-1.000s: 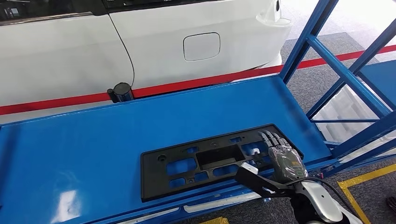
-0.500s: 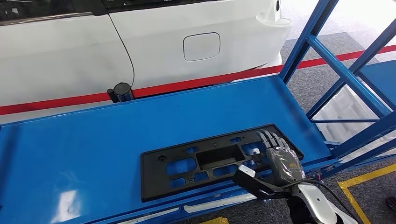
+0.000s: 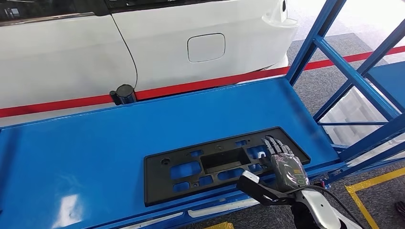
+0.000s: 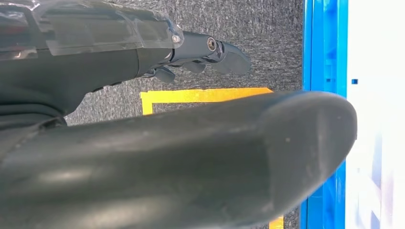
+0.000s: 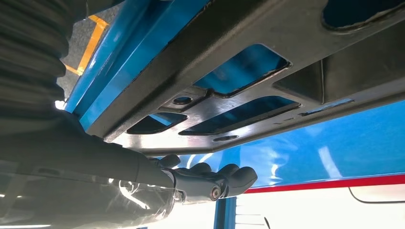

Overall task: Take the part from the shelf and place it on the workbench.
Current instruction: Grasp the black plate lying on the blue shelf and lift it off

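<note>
**Right robot hand on the plate holder at the near edge**

Nearest to me, my right robot hand [image 3: 286, 164] comes up over the near lip of the blue tabletop [image 3: 95, 143] and lies on the right end of the black licence-plate holder [image 3: 210, 164]. The dark fingers [image 3: 276, 145] stretch flat across the top of the part toward its far rim, and the black wrist-camera bracket sticks out to the side at the near lip. From the right wrist view, the fingers [image 5: 224, 179] lie together and nearly straight beside the part's ribbed frame [image 5: 267, 57]. I cannot tell whether they grip it or merely rest on it.

My left robot hand [image 4: 205, 52] hangs over grey carpet, fingers loosely bent with nothing in them, beside a yellow floor line [image 4: 205, 95] and a blue frame edge [image 4: 325, 47].

The holder lies flat on the tabletop, its long side running along the near edge and close to it, slightly skewed. To its left and beyond it the blue surface is bare and wide. To the right, the tabletop ends just past the holder's corner, where the slanted blue shelf frame [image 3: 353, 81] rises.

Past the tabletop's far edge stand a dark round post [image 3: 124, 93], a red floor stripe [image 3: 200, 85] and a white car [image 3: 143, 43] with its fuel flap [image 3: 206, 46].
</note>
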